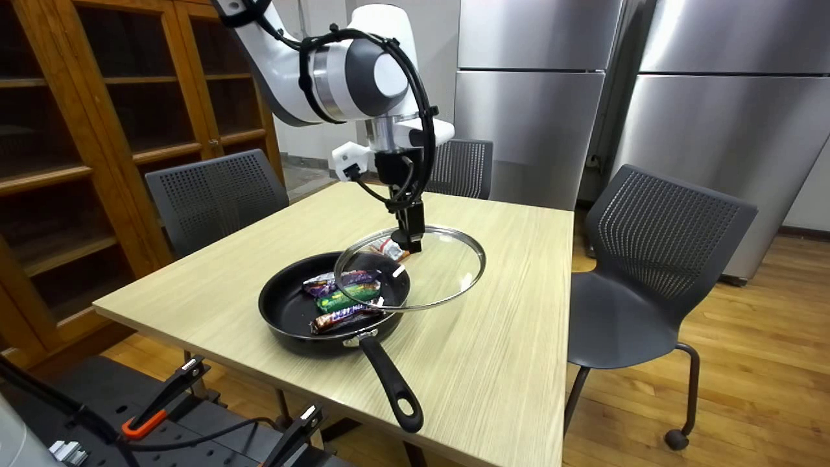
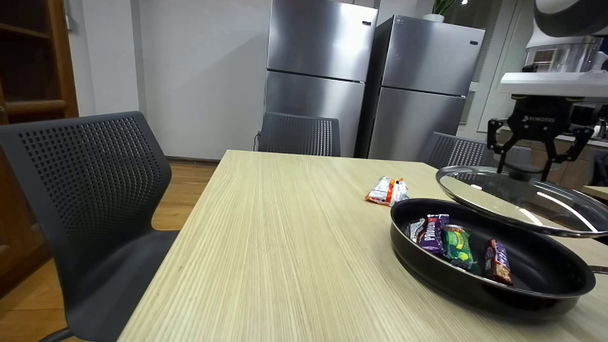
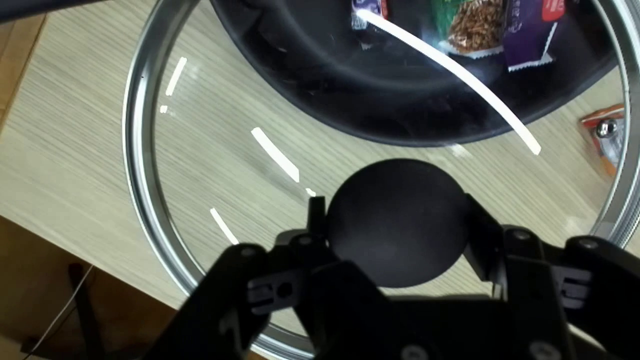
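My gripper [image 2: 521,174] is shut on the black round knob [image 3: 397,225] of a clear glass lid with a metal rim [image 1: 447,275]. The lid also shows in an exterior view [image 2: 536,206], held above the table, its edge overlapping a black frying pan [image 1: 279,311]. The pan [image 2: 427,273] stands on the table and holds a purple-wrapped bar [image 2: 431,235], a green-wrapped bar [image 2: 457,246] and a brown-and-white wrapped bar [image 2: 498,261]. In the wrist view, the pan [image 3: 320,95] shows through the glass. A silver-and-orange packet [image 2: 388,191] lies on the table beside the pan.
The light wood table [image 2: 285,228] bears the pan, whose black handle [image 1: 392,386] points toward the table's near edge. Dark chairs [image 1: 629,311] stand around the table. A black platform with clamps [image 1: 162,402] is at the near left. Steel refrigerators [image 1: 528,130] and a wooden cabinet [image 1: 117,149] stand behind.
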### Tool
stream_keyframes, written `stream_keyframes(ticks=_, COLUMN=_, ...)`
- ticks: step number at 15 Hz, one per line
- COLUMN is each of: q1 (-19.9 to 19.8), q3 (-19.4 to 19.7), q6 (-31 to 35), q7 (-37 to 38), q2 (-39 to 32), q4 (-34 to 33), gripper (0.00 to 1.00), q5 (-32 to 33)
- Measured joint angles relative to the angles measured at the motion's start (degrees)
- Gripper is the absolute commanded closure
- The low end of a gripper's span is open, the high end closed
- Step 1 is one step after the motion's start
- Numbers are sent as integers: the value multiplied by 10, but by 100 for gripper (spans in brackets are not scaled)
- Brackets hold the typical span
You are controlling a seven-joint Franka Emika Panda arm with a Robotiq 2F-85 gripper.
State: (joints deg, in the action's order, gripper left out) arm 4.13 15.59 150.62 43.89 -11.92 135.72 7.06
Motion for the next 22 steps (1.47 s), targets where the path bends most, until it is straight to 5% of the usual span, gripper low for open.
stream_keyframes(ticks=14, q1=24, q3=-92, q6=10, q7=73, q2=46, q4=86, gripper=61, q5=47)
stream_keyframes(ticks=22, q1=25, q3=-113, q6=12, q7=74, q2=43, q4=92, gripper=61, q5=47)
